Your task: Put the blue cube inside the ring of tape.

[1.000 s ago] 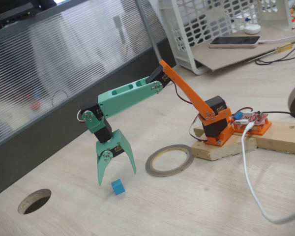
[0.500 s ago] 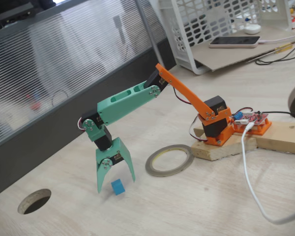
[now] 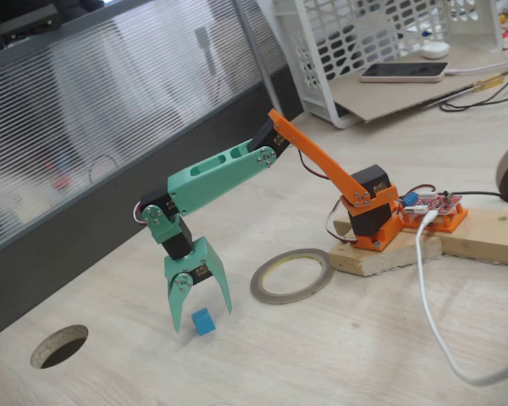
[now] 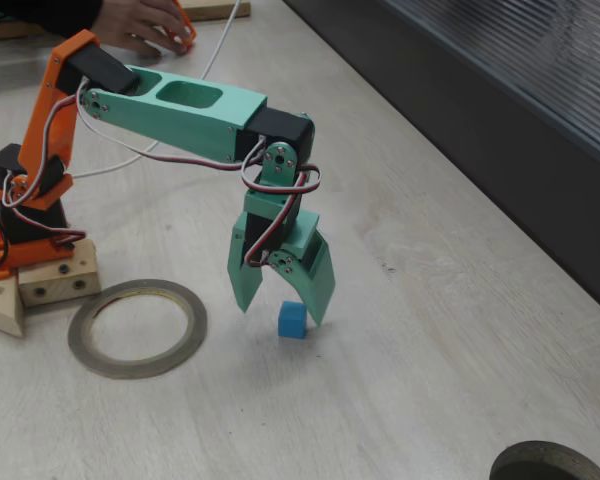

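Blue cube (image 3: 203,320) is sitting on the wooden table (image 3: 339,355), well off the front edge, near the ring of tape (image 3: 292,276). I'm hovering my gripper (image 4: 280,309) w/ fingers spread, holding nothing. Grasp step; I've dropped lower to straddle it, now starting to close.

No readable text, labels, brands or numbers anywhere in either fixed view.

Table (image 3: 339,355): cube (image 3: 203,321), tape ring (image 3: 292,276).

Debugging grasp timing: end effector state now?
End effector: open, holding nothing; jaws spread around the cube, which sits on the table.
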### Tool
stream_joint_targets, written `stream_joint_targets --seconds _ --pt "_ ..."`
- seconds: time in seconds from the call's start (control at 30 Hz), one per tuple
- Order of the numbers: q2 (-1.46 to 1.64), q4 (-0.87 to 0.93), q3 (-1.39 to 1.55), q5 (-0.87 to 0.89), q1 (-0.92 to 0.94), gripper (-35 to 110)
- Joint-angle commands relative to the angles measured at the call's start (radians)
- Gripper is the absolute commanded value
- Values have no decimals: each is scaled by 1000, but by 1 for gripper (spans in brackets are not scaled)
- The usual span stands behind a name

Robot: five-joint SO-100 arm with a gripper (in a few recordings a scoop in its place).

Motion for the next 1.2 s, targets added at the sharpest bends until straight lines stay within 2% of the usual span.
stream_joint_targets --seconds 0.0,0.23,0.47,1.17 --pt "26 0 -12 12 -9 47" --pt "28 -2 -60 11 -9 35" --pt "26 -2 -83 5 61 35" --pt "26 0 -71 12 61 35"
